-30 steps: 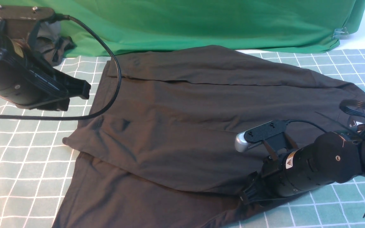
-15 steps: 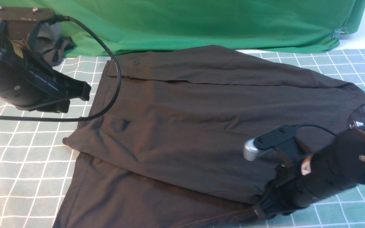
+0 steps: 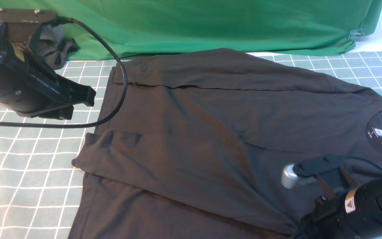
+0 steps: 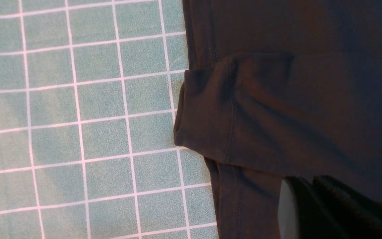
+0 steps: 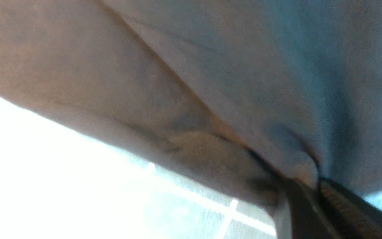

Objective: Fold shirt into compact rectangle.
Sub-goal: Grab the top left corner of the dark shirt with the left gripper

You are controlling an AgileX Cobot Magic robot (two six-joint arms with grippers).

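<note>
- The right claw is closest. It is pinched tight on a bunched bit of the shirt, and soft cloth pokes up between its dark, ridged fingers.
- From that claw the shirt spreads away flat, black and soft, with a few gentle wrinkles. It lies on a blue-green table cover with white square lines.
- One long sleeve is folded across the shirt. It slants away from the right claw to its stitched cuff, which lies near the left claw.
- Beside the right claw, the round neck shows a small white label.
- The left claw hangs in the air by the shirt's edge, squeezed closed with nothing in it. A smooth black cable loops beside it.
- Behind the left claw sits a small crumpled dark cloth.
- Farthest from both claws, a big green cloth lies in smooth folds.
</note>
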